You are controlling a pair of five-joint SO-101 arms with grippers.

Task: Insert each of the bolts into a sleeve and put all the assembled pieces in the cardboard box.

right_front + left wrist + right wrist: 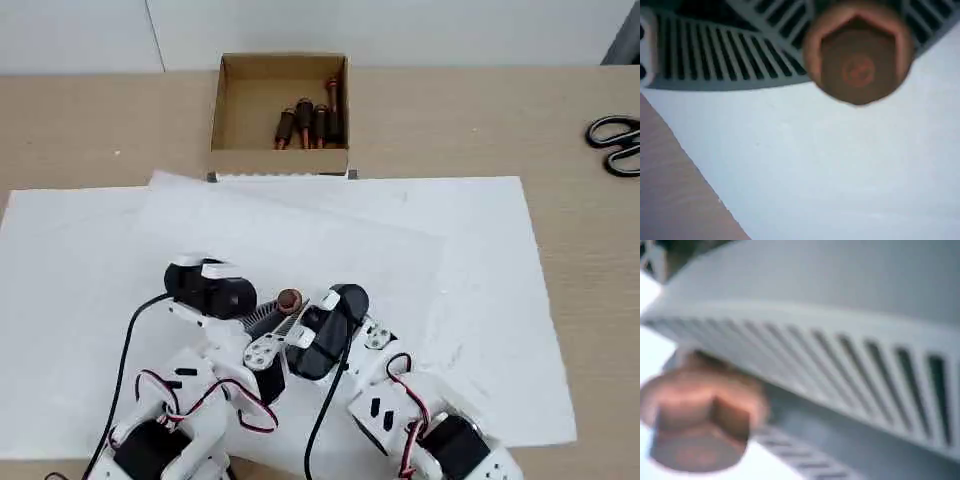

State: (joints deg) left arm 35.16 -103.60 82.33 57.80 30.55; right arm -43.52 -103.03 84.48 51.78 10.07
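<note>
Bolt [290, 299]: copper hex head, over the white paper [400, 250] at the near side of the desk [100, 120], clamped in the left pincer [278, 310] between ribbed fingers [700, 55]
Right pincer [298, 322]: just beside the bolt head; grip cannot be told
Cardboard box [228, 110]: far side of the desk, several assembled pieces [305, 122] lying toward its right wall
Scissors [615, 143]: at the desk's right edge

Wooden table [90, 130]: white paper sheets [400, 260] over near part, cardboard box [280, 160] behind, scissors [614, 147] at edge.
</note>
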